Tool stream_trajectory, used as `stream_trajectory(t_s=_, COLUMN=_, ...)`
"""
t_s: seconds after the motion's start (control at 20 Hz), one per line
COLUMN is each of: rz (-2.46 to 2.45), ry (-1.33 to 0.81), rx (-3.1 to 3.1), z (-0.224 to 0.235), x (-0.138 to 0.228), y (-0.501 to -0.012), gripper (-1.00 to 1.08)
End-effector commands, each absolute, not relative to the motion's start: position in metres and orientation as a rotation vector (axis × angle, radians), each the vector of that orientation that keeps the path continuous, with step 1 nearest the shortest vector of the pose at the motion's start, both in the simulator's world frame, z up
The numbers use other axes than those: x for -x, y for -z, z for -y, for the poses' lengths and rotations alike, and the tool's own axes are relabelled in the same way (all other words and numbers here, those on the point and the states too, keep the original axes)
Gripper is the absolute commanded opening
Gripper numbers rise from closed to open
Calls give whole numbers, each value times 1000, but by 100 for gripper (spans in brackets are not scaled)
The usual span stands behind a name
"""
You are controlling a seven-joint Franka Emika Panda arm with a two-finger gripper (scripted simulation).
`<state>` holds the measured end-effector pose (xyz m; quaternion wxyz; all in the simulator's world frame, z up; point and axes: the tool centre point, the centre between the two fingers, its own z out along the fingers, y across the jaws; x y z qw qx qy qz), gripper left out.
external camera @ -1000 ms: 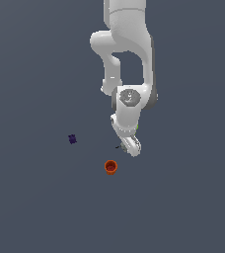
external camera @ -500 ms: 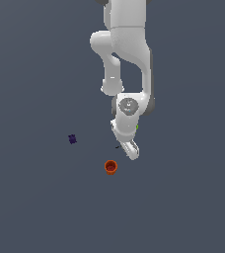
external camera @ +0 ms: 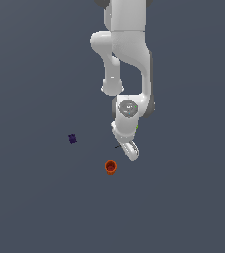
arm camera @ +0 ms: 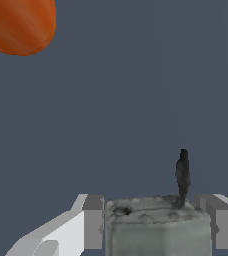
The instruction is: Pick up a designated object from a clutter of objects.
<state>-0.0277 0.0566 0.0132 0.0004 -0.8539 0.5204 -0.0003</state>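
Straddling the designated object (arm camera: 156,227), the Panda's gripper (arm camera: 156,220) stands with its jaws set wide, one finger (arm camera: 88,222) on each flank of the grey-white block and a sliver of gap showing on both sides in the wrist view. Nothing is clamped: the pads look just beside the block, and contact cannot be confirmed. The object's thin black prong (arm camera: 182,175) rises from its upper face and points out past the fingertips, clear of both fingers.

In the exterior view the gripper (external camera: 129,148) sits low over the dark floor (external camera: 35,207), with the block hidden behind it and only a thin black sliver showing at the view's left of the fingers. The orange-red cup (external camera: 110,167) lies near, below and to the exterior view's left of the gripper, apart from it; the same cup fills a corner of the wrist view. The dark purple piece (external camera: 72,139) rests well apart, further to that left. A speck of lime green (external camera: 136,127) peeps from behind the wrist.

Judged from this, the block already lies between the fingers, so the coming move calls for a straight close across it, then a lift; open floor lies all around, the cup being the nearest neighbour.
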Motion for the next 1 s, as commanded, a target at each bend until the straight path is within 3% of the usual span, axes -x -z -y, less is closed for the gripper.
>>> stream_trajectory(t_s=0.0, rz=-1635, ry=0, rx=2682, z=-56, x=28, y=-13, gripper=-100)
stream_trajectory(t_s=0.5, rz=-1635, ry=1, rx=2682, z=-58, x=25, y=-22, gripper=-100)
stream_trajectory(t_s=0.95, rz=-1635, ry=1, rx=2682, z=-63, x=8, y=-70, gripper=-100)
